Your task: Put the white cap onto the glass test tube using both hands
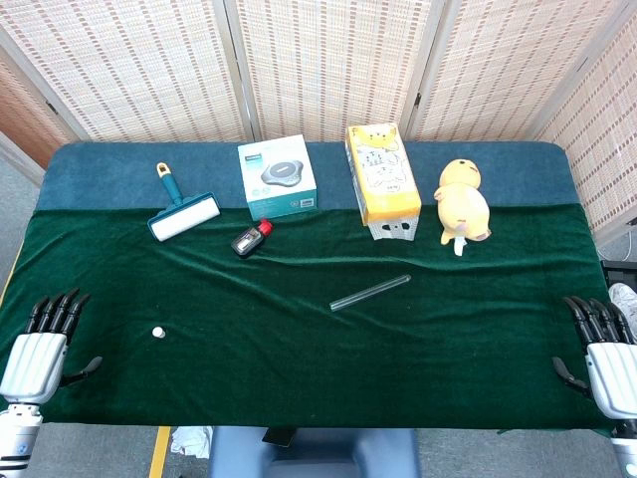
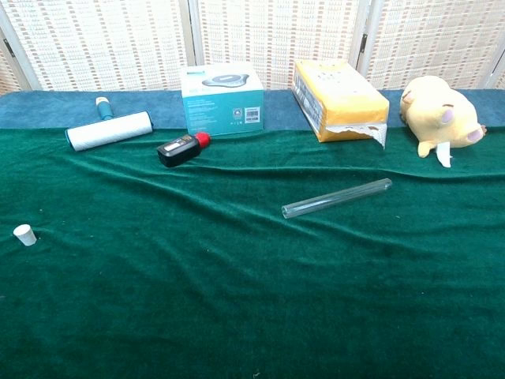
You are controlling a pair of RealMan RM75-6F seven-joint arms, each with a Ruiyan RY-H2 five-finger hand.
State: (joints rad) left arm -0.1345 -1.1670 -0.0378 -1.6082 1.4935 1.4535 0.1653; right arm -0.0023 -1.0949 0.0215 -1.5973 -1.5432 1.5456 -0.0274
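Observation:
A clear glass test tube (image 1: 370, 293) (image 2: 337, 198) lies on its side on the green cloth, right of centre. The small white cap (image 1: 157, 333) (image 2: 24, 234) sits alone on the cloth at the front left. My left hand (image 1: 45, 344) hovers over the table's front left corner, fingers apart and empty, a short way left of the cap. At the front right corner my right hand (image 1: 602, 351) hovers the same way, holding nothing, well right of the tube. Neither hand shows in the chest view.
Along the back stand a lint roller (image 1: 183, 212), a teal box (image 1: 278, 177), a black device with a red end (image 1: 251, 239), a yellow carton (image 1: 382, 174) and a yellow plush toy (image 1: 463, 202). A folding screen stands behind the table.

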